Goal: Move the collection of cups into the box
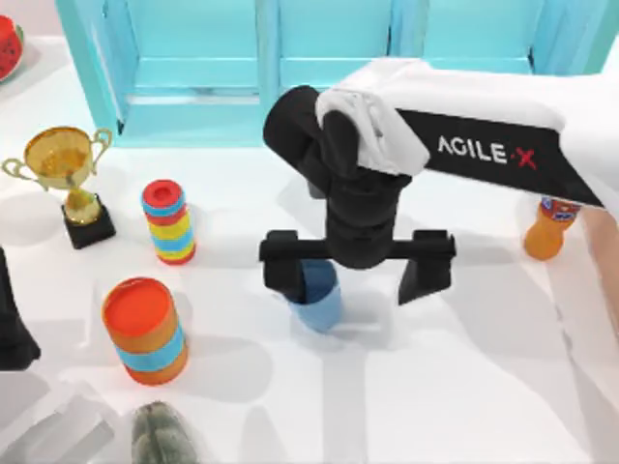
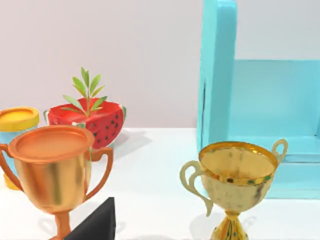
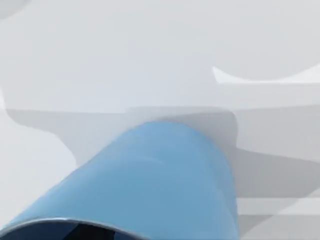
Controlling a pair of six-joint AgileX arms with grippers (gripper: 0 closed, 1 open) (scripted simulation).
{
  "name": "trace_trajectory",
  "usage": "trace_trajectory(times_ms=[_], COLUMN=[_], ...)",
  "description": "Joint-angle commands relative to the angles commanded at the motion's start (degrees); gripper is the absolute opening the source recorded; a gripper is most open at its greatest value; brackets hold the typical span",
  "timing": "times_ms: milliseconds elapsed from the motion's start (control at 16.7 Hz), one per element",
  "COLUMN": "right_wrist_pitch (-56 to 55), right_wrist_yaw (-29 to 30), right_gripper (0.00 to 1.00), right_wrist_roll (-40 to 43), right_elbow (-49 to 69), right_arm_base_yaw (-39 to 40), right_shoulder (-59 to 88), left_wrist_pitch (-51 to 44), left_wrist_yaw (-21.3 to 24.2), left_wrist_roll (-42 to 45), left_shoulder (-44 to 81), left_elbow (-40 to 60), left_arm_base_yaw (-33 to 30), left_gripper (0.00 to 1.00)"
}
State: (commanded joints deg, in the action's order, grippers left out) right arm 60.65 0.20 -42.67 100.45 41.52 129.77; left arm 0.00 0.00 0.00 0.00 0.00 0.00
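A solid blue cup (image 1: 319, 300) stands upright on the white table near the middle. My right gripper (image 1: 356, 269) hangs just above it, open, with its black fingers (image 1: 282, 269) spread wide. The cup sits under the finger nearer the table's left side, not midway between the two. In the right wrist view the blue cup (image 3: 160, 185) is very close, its dark rim at the picture's edge. A pinkish-tan flat wall, the box (image 1: 607, 275), shows at the table's right edge. My left arm (image 1: 12, 324) rests at the far left edge.
A gold trophy (image 1: 68, 169), two orange-blue-yellow striped cylinders (image 1: 169, 222) (image 1: 145, 329) and a grey-green speckled object (image 1: 166, 437) stand on the left half. An orange bottle (image 1: 547, 232) is at the right. The turquoise shelf unit (image 1: 319, 58) spans the back.
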Motion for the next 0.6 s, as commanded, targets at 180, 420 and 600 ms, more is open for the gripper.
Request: trace_trajectory(times_ms=[180,420,600], right_wrist_pitch=[0.0,0.0,0.0], right_wrist_yaw=[0.0,0.0,0.0], right_gripper=[0.77,0.47,0.25], right_wrist_roll=[0.0,0.0,0.0], right_elbow=[0.0,0.0,0.0], right_arm_base_yaw=[0.0,0.0,0.0], right_shoulder=[0.0,0.0,0.0], left_wrist_pitch=[0.0,0.0,0.0], left_wrist_yaw=[0.0,0.0,0.0], left_wrist_roll=[0.0,0.0,0.0], left_shoulder=[0.0,0.0,0.0], left_elbow=[0.0,0.0,0.0], left_arm_base_yaw=[0.0,0.0,0.0], left_gripper=[1.0,1.0,1.0])
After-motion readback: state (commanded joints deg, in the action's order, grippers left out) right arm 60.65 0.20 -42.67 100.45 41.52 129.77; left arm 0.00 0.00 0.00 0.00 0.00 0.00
